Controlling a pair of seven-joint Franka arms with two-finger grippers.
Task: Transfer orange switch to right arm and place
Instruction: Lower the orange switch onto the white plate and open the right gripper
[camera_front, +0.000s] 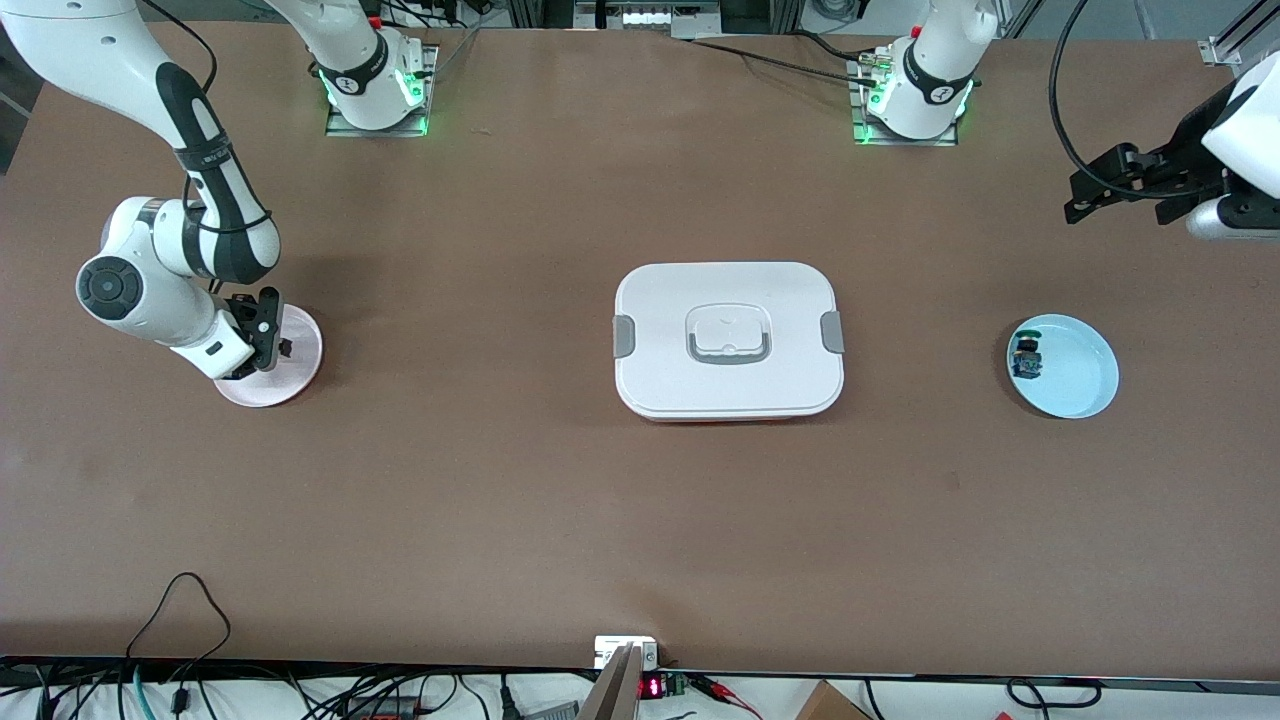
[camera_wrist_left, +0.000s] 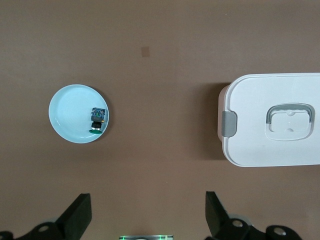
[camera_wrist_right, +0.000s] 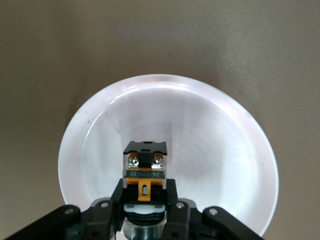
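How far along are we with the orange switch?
Handover looks done: the right gripper has its jaws shut on the orange switch, over the pink plate. The left gripper waits open at its table end. Still to do: release the switch onto the plate.

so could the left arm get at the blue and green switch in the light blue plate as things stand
Probably yes. The left hand is open, holds nothing, and waits at its own end of the table, where the light blue plate sits. The blue and green switch lies uncovered near the rim, with nothing over it.
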